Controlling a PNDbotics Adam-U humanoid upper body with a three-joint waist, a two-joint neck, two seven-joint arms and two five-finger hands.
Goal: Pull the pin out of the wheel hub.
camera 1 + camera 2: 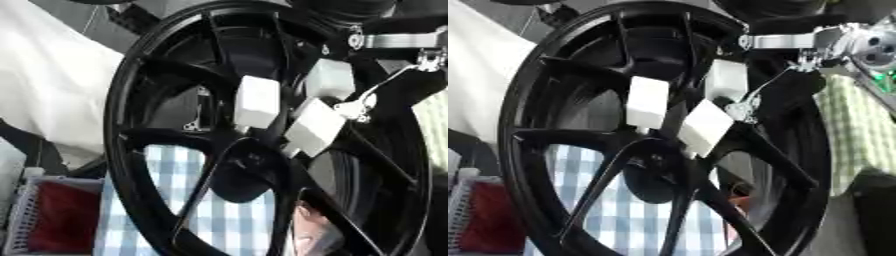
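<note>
A: Where is the hand?

B: The right hand [297,107], black with white-padded fingertips [257,101], reaches down into the large black spoked alloy wheel [527,150]; its fingers are spread wide close above the dark hub centre [249,175]. I cannot tell if they hold the pin, which I can't make out.

A: The risk?

B: Pads slipping off the spokes, or the wheel shifting on the blue-checked cloth [227,220].

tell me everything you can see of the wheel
The wheel is a large black spoked rim with a glossy, metal-like look, lying face up and filling the view. Its spokes meet at a dark hub low of centre. The right hand, with white-padded fingers, reaches in from the upper right against the spokes above the hub. Blue checked cloth shows through the gaps.
</note>
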